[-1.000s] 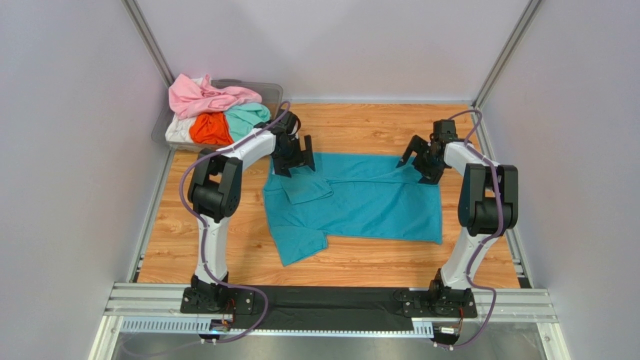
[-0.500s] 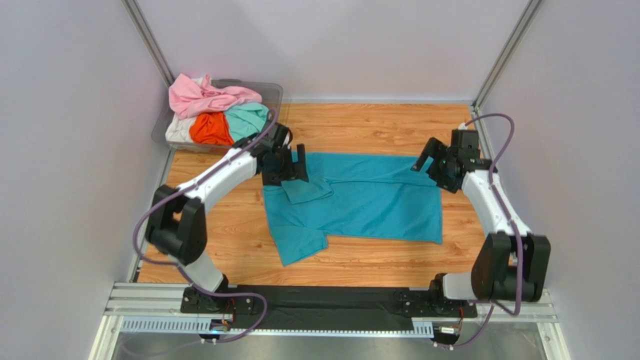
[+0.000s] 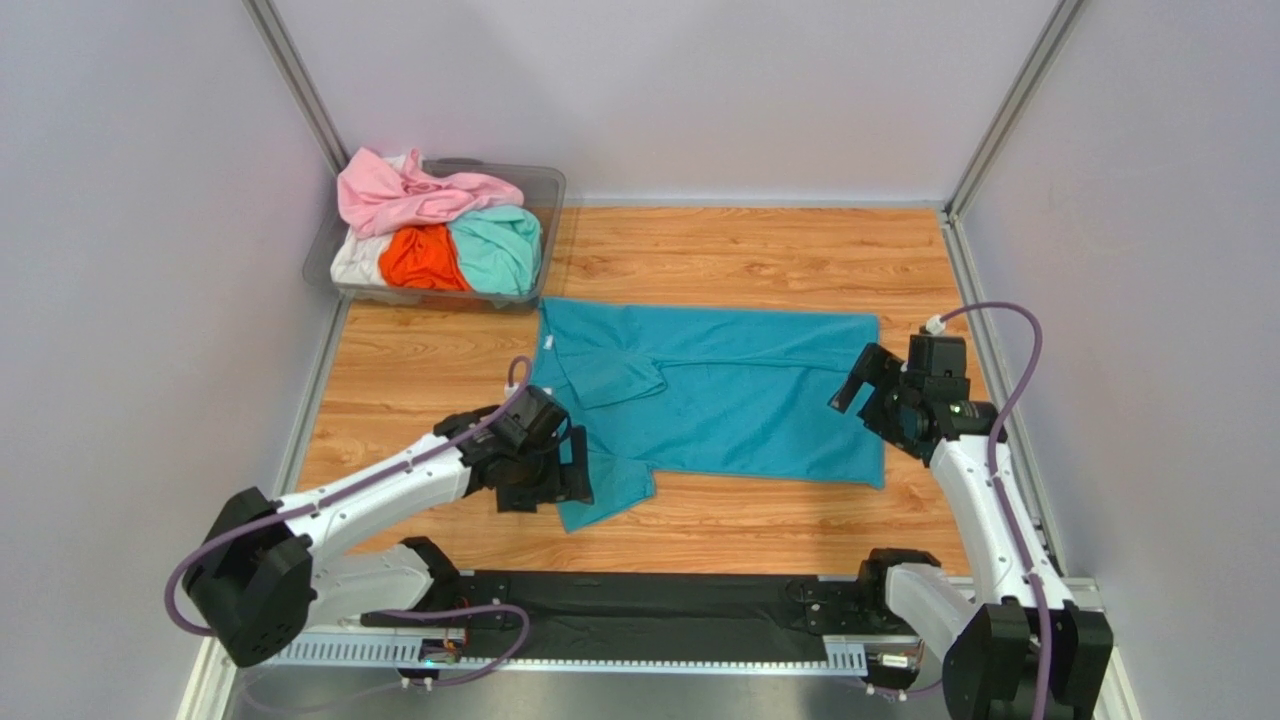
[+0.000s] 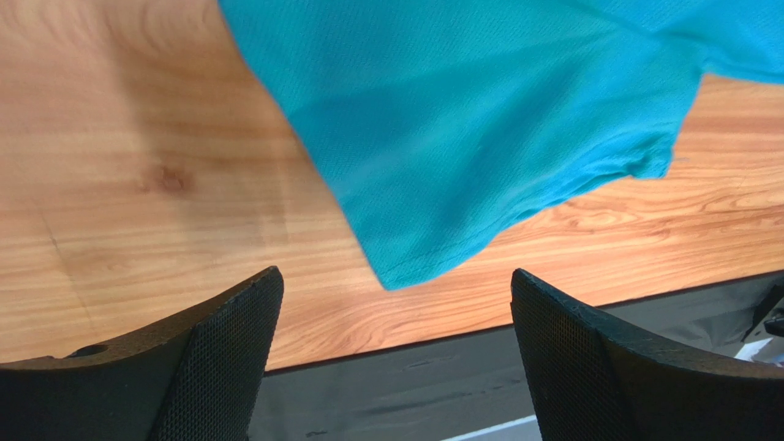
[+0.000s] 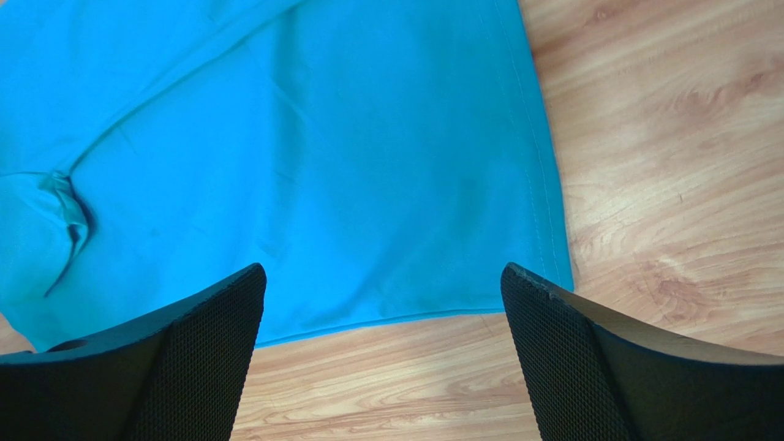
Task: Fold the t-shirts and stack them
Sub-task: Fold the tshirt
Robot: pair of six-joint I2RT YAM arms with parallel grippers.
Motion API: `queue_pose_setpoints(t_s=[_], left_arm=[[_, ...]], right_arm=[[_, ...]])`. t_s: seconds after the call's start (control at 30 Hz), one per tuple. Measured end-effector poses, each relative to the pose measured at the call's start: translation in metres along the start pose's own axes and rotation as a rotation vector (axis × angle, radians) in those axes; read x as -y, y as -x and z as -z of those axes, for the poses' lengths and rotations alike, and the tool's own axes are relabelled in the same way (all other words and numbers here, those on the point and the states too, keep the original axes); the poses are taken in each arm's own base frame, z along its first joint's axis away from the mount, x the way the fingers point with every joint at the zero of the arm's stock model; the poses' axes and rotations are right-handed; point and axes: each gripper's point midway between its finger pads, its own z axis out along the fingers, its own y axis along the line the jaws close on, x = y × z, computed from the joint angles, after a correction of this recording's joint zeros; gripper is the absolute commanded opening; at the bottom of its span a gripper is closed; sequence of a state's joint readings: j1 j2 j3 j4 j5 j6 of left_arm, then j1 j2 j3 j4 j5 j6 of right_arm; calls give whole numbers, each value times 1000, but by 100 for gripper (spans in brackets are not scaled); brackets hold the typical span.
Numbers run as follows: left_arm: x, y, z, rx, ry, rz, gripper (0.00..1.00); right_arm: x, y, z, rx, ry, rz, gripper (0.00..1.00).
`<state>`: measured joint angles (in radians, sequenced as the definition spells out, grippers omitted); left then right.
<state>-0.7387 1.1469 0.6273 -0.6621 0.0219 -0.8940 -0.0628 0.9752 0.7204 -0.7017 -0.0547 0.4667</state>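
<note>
A teal-blue t-shirt (image 3: 721, 393) lies spread flat on the wooden table, one sleeve folded in at its upper left and one sleeve (image 3: 609, 492) sticking out at its near left. My left gripper (image 3: 559, 468) is open and empty, low over the table beside that near sleeve (image 4: 478, 147). My right gripper (image 3: 864, 399) is open and empty above the shirt's right hem (image 5: 543, 211). Pink (image 3: 406, 192), orange (image 3: 421, 258), mint green (image 3: 499, 245) and white (image 3: 353, 263) shirts are heaped in a tub.
A clear plastic tub (image 3: 544, 188) stands at the back left corner with the other shirts in it. A black strip (image 3: 661, 600) runs along the table's near edge (image 4: 460, 386). Metal frame posts and white walls close in both sides.
Both arms have pulled back from the shirt's far edge toward me. The left gripper now sits by the near sleeve, the right by the right hem. The shirt lies as before.
</note>
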Motion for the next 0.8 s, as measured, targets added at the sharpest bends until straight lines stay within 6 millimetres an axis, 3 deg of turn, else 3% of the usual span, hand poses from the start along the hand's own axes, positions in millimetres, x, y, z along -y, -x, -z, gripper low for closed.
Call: queue_pose_setpoints(t_s=[0.17, 0.27, 0.8], left_arm=[[-9, -20, -7, -26, -14, 47, 86], [-10, -26, -12, -40, -23, 65, 69], [8, -31, -26, -84, -58, 71, 38]], right_arm=[[11, -19, -8, -48, -26, -7, 100], [14, -25, -10, -66, -36, -12, 100], [14, -26, -14, -79, -42, -20, 100]])
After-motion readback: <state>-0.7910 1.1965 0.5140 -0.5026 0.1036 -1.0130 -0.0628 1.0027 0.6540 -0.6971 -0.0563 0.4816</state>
